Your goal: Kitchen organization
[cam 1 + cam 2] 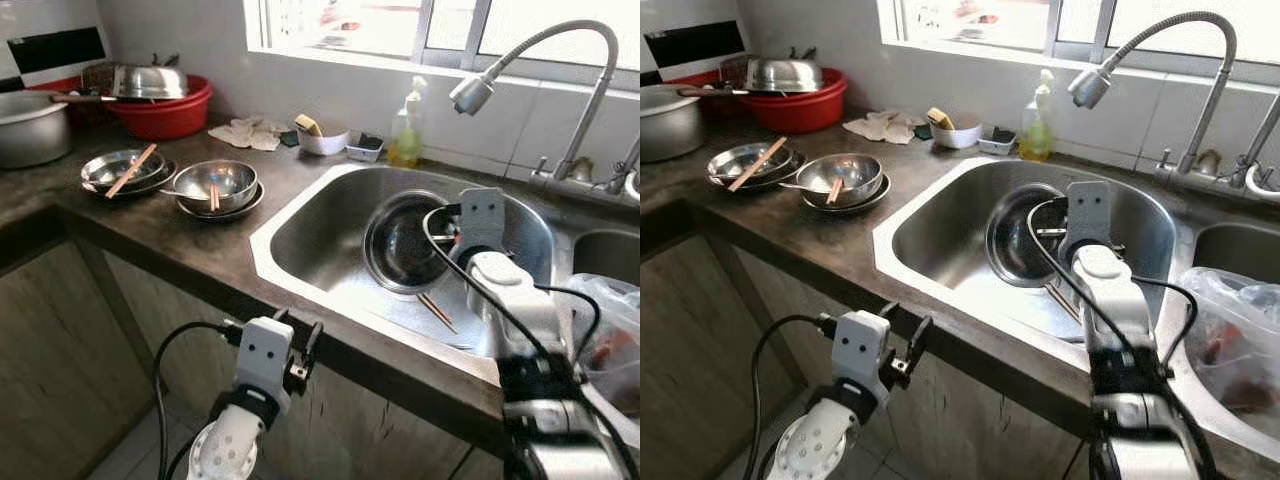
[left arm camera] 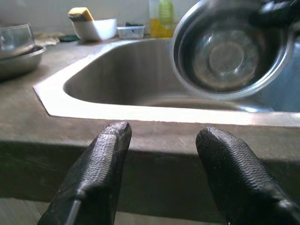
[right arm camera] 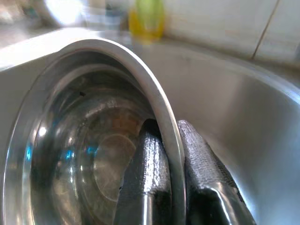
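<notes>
Rim of the steel bowl [image 3: 93, 154] (tilted in the sink [image 1: 320, 230]) sits pinched between the right gripper [image 3: 171, 164] fingers.

Red basin [image 1: 165, 112], yellow-green soap bottle [image 1: 406, 130], silvery steel bowl [image 1: 405, 245], dark counter [image 1: 150, 235]

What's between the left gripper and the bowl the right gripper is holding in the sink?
In the left wrist view, the open left gripper faces the counter edge and sink rim; beyond lies bare basin up to the bowl.

Dark countertop [image 1: 200, 250], bright window [image 1: 420, 25], pale tiled wall [image 1: 330, 95].
</notes>
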You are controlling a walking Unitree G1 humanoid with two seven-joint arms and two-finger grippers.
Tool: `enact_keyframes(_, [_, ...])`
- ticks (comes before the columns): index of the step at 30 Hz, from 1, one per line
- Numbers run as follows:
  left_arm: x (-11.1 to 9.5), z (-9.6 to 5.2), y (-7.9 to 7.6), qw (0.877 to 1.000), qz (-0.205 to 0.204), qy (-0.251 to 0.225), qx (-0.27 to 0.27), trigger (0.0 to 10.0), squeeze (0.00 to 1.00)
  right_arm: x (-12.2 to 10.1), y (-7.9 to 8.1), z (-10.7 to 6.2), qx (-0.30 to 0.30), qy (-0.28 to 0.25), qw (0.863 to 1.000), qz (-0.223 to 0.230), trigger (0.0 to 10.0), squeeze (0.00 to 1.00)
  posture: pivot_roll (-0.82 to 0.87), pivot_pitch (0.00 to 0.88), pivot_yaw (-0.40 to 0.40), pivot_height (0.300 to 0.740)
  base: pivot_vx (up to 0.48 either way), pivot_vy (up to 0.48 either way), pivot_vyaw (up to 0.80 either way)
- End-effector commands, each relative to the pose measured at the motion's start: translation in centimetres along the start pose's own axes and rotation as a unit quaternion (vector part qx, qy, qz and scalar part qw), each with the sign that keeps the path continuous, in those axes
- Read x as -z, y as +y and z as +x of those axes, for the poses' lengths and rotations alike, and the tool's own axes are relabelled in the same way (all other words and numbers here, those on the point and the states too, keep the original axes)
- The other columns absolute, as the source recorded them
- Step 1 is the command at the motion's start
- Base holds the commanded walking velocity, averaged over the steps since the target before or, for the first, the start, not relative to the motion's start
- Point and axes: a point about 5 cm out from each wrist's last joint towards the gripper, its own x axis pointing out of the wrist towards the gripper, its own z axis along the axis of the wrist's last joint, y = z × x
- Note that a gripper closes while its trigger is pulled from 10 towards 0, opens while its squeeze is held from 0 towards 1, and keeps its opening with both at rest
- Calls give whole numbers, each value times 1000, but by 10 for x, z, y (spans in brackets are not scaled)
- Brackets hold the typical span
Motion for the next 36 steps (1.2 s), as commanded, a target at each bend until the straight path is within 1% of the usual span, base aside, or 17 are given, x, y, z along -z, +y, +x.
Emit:
enact_keyframes(1, [-4, -4, -2, 1000, -4, -3, 2, 10000, 0, 7, 0, 7, -11, 38, 999, -11, 10000, 0, 55, 44, -71, 740, 0, 0, 0])
enact_keyframes(2, [-4, -5, -2, 1000, -4, -2, 2, 10000, 0, 9, 0, 9, -11, 44, 999, -17, 10000, 0, 55, 44, -71, 740, 0, 0, 0])
enact_keyframes(4, [-4, -7, -3, 1000, -8, -1, 1, 10000, 0, 17, -2, 13, -14, 76, 997, -2, 10000, 0, 62, 57, -80, 740, 0, 0, 0])
enact_keyframes(5, [-4, -9, -4, 1000, -9, 1, 1, 10000, 0, 23, -5, 17, -10, 97, 995, -7, 10000, 0, 64, 65, -82, 740, 0, 0, 0])
enact_keyframes(6, [-4, -9, -4, 1000, -9, 1, 1, 10000, 0, 23, -5, 17, -10, 97, 995, -7, 10000, 0, 64, 65, -82, 740, 0, 0, 0])
enact_keyframes(7, [-1, -14, -6, 1000, -4, 11, 1, 10000, 0, 34, -12, 20, -3, 132, 991, -25, 10000, 0, 69, 80, -87, 740, 0, 0, 0])
enact_keyframes(8, [-1, -16, -7, 1000, -2, 13, 1, 10000, 0, 39, -15, 21, 0, 145, 989, -28, 10000, 0, 72, 86, -93, 740, 0, 0, 0])
enact_keyframes(14, [-4, -19, -8, 1000, -6, 16, -6, 10000, 0, 56, -20, 21, -2, 190, 981, -25, 10000, 0, 81, 110, -89, 740, 0, 0, 0])
enact_keyframes(15, [-4, -19, -9, 1000, -6, 16, -6, 10000, 0, 58, -20, 21, -2, 195, 981, -24, 10000, 106, 81, 110, -88, 740, 0, 0, 0])
enact_keyframes(16, [-4, -19, -9, 1000, -6, 17, -5, 10000, 0, 60, -20, 21, -3, 197, 980, -23, 10000, 1000, 79, 112, -87, 740, 0, 0, 0])
enact_keyframes(19, [-5, -19, -9, 1000, -5, 18, -5, 10000, 0, 60, -19, 23, -6, 199, 980, -22, 10000, 1000, 81, 112, -87, 740, 0, 0, 0])
enact_keyframes(24, [-5, -17, -8, 1000, -4, 18, -6, 10000, 0, 52, -19, 25, 4, 178, 984, -18, 10000, 1000, 77, 101, -88, 740, 0, 0, 0])
enact_keyframes(27, [-4, -14, -6, 1000, -3, 17, -9, 10000, 0, 42, -19, 26, 20, 138, 990, -23, 10000, 1000, 76, 92, -86, 740, 0, 0, 0])
enact_keyframes(28, [-4, -13, -5, 1000, -2, 17, -10, 10000, 0, 38, -18, 26, 23, 122, 992, -27, 10000, 149, 76, 87, -86, 740, 0, 0, 0])
enact_keyframes(29, [-4, -12, -5, 1000, -2, 16, -11, 10000, 0, 31, -17, 26, 25, 96, 995, -30, 10000, 0, 75, 85, -86, 740, 0, 0, 0])
enact_keyframes(33, [-3, -8, -2, 1000, 0, 14, -12, 10000, 0, 5, -9, 20, 26, -9, 999, -28, 10000, 0, 68, 62, -79, 740, 0, 0, 0])
enact_keyframes(36, [-2, -4, -1, 1000, 3, 11, -11, 10000, 0, -14, 1, 9, 16, -86, 996, -32, 10000, 0, 62, 48, -71, 740, 0, 0, 0])
